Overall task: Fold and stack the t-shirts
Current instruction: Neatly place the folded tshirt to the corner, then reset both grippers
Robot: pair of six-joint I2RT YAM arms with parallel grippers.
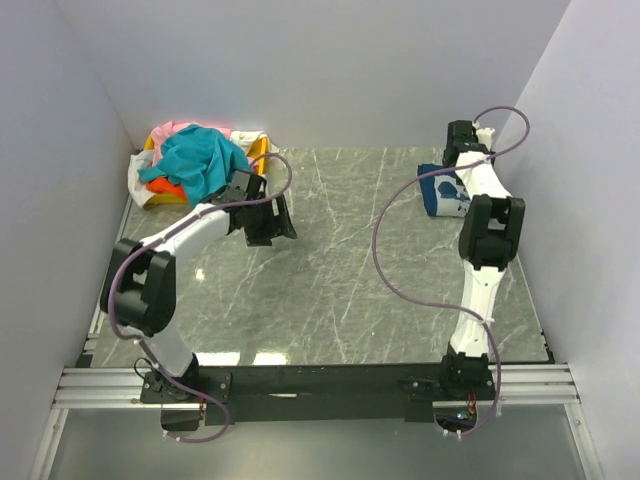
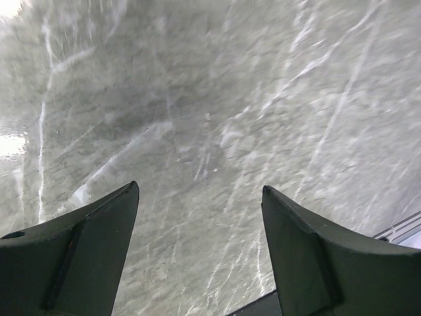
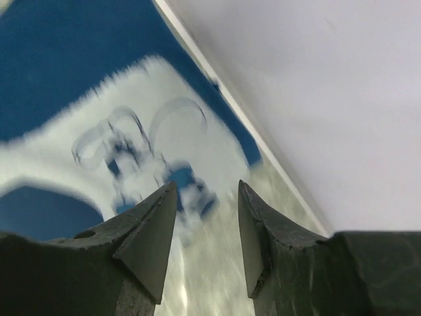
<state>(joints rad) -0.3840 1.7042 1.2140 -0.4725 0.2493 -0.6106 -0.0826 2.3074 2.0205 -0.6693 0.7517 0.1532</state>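
Observation:
A folded navy blue t-shirt [image 1: 432, 192] with a white print lies at the far right of the table, close to the wall. In the right wrist view the same navy shirt [image 3: 59, 59] fills the upper left. My right gripper [image 3: 206, 185] hovers at its edge, open, with only table and print showing between the fingers. A heap of t-shirts sits at the far left: teal [image 1: 200, 160] on top, orange [image 1: 165, 187], pink [image 1: 178, 130] and white [image 1: 138, 172]. My left gripper [image 1: 278, 226] [image 2: 199, 187] hangs open over bare marble, just right of the heap.
The heap rests in a shallow yellow tray [image 1: 262, 148] in the far left corner. White walls [image 1: 330, 70] close off the table on the left, back and right. A purple cable [image 1: 385, 250] loops from the right arm over the marble.

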